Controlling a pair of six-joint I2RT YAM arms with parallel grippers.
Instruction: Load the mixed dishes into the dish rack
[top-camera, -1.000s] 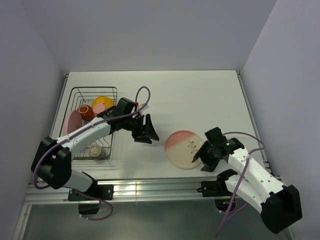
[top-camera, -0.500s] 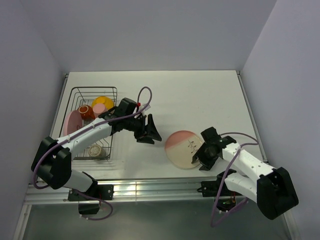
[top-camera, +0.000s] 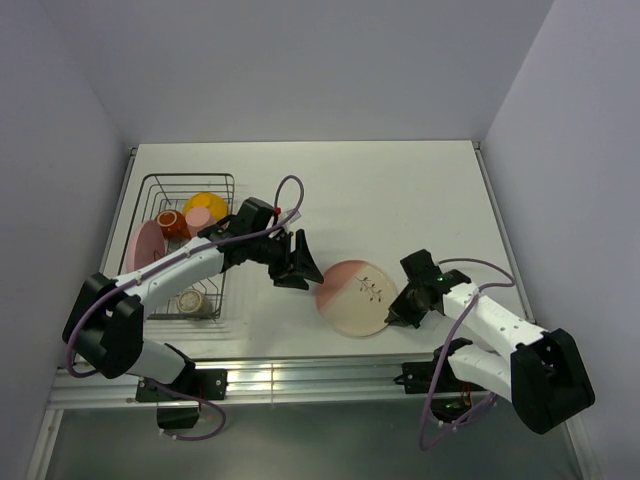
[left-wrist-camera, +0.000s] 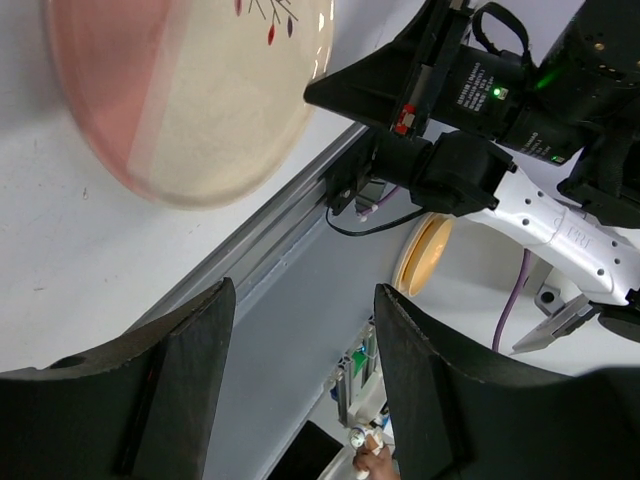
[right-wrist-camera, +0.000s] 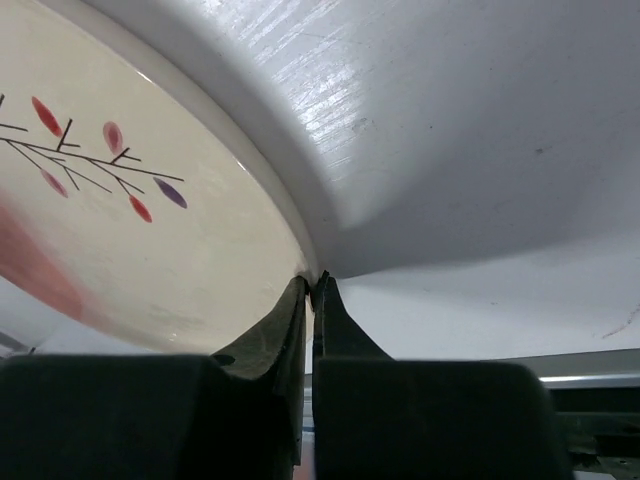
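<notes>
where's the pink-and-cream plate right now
In the top view the pink-and-cream plate lies on the table right of the dish rack, right gripper pinching its right rim, open left gripper just off its upper-left edge.

A robot lab cell — bare white walls (top-camera: 300, 70) box in a white table (top-camera: 400, 190), aluminium rail (top-camera: 300, 378) along its near edge.

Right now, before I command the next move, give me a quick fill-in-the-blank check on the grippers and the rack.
1. The right gripper is ____ on the rim of the pink-and-cream plate.
2. The left gripper hovers beside that plate with its jaws ____.
3. The orange-yellow bowl sits inside the ____.
Missing words: shut; open; dish rack.
</notes>
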